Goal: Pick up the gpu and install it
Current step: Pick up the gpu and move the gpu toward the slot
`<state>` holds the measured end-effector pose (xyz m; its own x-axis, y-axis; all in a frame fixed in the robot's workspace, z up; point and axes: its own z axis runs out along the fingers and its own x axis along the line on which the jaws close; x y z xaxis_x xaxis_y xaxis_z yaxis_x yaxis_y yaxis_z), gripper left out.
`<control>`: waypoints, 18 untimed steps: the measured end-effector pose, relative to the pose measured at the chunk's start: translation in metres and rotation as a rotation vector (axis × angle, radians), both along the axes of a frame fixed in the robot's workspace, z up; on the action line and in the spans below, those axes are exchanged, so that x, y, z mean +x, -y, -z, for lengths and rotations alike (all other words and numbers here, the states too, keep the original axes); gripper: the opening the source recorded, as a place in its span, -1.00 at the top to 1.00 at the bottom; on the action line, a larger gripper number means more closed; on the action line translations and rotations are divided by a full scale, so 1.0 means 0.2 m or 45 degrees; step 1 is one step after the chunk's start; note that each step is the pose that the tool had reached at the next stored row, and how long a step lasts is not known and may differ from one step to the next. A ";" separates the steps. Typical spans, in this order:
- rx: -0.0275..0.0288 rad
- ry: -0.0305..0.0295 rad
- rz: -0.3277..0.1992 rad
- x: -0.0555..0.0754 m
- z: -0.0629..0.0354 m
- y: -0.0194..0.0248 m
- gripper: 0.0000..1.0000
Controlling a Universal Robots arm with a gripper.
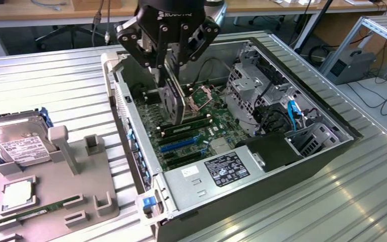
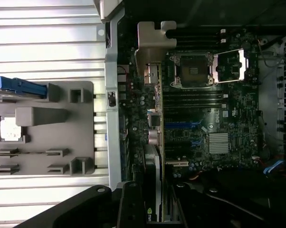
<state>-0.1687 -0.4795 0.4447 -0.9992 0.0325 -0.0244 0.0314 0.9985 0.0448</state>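
At the exterior view's left, a grey tray lies on the ribbed metal table. It holds a hard drive standing at its far left corner, a processor chip nearer, and a memory stick along its near edge.

To the right of the tray is an open computer case lying on its side. Above the case's left part hangs the gripper, its fingers closed on the top edge of the graphics card. The card hangs upright and edge-down inside the case, close to the left wall, with its lower edge still well above the slots of the motherboard. In the wrist view the card is edge-on, running along the board beside the case wall.

Further right sit a metal drive cage, a power supply at the near end, and a blue cable.
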 end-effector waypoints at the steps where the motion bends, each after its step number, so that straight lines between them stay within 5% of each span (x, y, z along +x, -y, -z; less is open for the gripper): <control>1: -0.0001 -0.0001 0.000 0.02 0.000 0.000 0.46; 13: -0.0002 -0.0001 0.000 0.31 0.000 -0.002 0.46; 18: -0.0001 0.0000 0.000 0.33 0.000 -0.002 0.46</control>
<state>-0.1023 -0.4791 0.4447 -0.9992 0.0327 -0.0244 0.0316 0.9985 0.0447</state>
